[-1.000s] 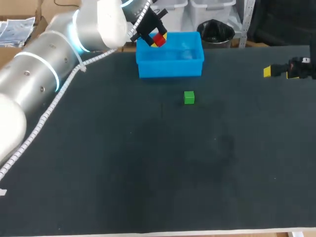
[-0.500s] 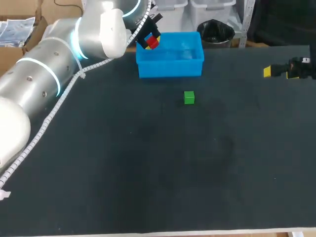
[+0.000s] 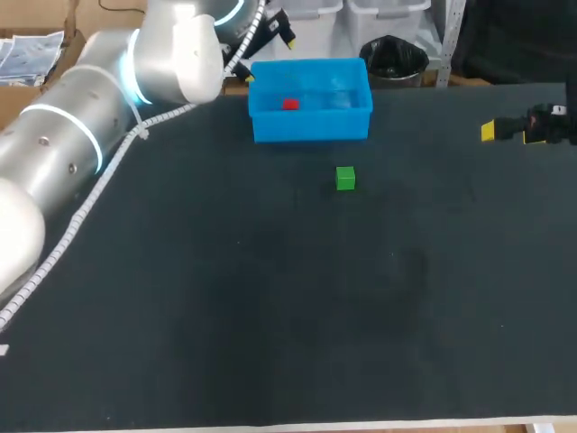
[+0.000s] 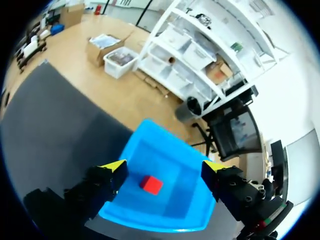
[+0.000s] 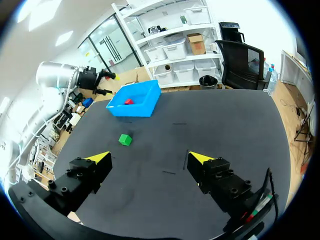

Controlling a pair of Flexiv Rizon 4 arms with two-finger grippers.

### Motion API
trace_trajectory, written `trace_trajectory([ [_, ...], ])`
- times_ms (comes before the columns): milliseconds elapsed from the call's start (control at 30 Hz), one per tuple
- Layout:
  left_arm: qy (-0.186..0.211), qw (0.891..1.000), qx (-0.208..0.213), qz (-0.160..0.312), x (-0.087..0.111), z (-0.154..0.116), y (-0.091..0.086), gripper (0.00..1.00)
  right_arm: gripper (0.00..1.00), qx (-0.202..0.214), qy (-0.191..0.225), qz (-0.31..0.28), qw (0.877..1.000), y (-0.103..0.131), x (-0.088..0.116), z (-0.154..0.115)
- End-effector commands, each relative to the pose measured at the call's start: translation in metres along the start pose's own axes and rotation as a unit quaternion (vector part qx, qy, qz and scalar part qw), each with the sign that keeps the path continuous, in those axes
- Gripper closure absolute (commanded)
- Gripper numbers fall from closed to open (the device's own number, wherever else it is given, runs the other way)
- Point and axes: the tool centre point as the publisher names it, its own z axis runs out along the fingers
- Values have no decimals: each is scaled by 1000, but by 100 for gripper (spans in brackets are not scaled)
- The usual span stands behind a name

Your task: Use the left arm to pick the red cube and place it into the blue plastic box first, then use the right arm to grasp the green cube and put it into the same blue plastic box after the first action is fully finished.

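Observation:
The red cube [image 3: 289,105] lies on the floor of the blue plastic box [image 3: 311,126], left of its middle. My left gripper [image 3: 269,59] hangs open above the box's far left corner, holding nothing. In the left wrist view the red cube [image 4: 150,184] rests free in the blue box [image 4: 167,152], below the spread fingers of the left gripper [image 4: 164,166]. The green cube [image 3: 345,178] sits on the dark table in front of the box. My right gripper [image 3: 491,132] stays open at the right edge, far from the green cube [image 5: 125,139], and the right gripper [image 5: 150,158] holds nothing.
The dark table mat [image 3: 270,307] stretches wide and bare between the green cube and the front edge. My left arm [image 3: 81,135] slants across the table's left back corner. From the right wrist, the blue box [image 5: 142,105] stands at the far side.
The left gripper opened and let go of the red cube, which dropped into the blue box. The left gripper drew back up and to the left. The right arm kept still.

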Motion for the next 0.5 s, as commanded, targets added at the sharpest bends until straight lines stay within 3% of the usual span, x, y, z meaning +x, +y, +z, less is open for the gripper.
trace_trajectory([
  [33,275,961,8,20,-46,-17,-11,0,0,2,1,0,1000,1,0,-1],
  [267,241,966,25,88,-33,-67,-13,0,0,2,1,0,1000,1,0,-1],
  [500,189,960,26,207,9,-121,-1,0,0,2,1,0,1000,1,0,-1],
])
